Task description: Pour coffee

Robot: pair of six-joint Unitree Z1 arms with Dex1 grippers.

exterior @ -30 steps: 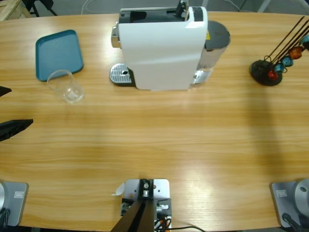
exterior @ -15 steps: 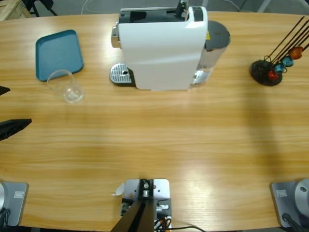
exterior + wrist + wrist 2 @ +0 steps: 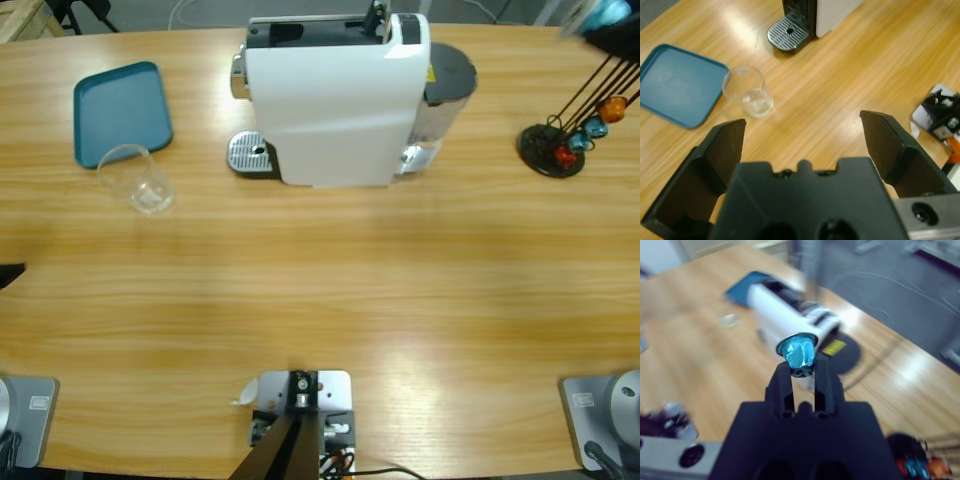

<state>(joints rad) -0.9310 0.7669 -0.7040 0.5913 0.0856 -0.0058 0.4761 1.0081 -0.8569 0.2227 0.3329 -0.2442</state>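
At the far left of the table, only a black tip of the left gripper is seen at the edge of the high view. From its wrist, the left claw is shown spread wide, with nothing between the jaws, hanging above bare wood.

Next, a blue tray is found lying flat near the back left. Just in front of its near edge, a clear glass is seen standing upright on the wood; in the left wrist view the glass sits right beside the tray. Whether any coffee lies in the glass cannot be told; no brown liquid is made out anywhere on the table.

Toward the middle, the white coffee machine is placed at the back, with its round metal drip grate poking out on its left side, nothing standing on it. The grate is also caught at the top of the left wrist view.

Over on the right, a black capsule stand is set, with thin rods slanting up and orange, blue and red capsules hung on them.

At the top right corner, the right gripper is glimpsed, blurred. From its wrist, the right claw is seen clamped on a blue capsule, held up in the air, with the machine below and beyond it.
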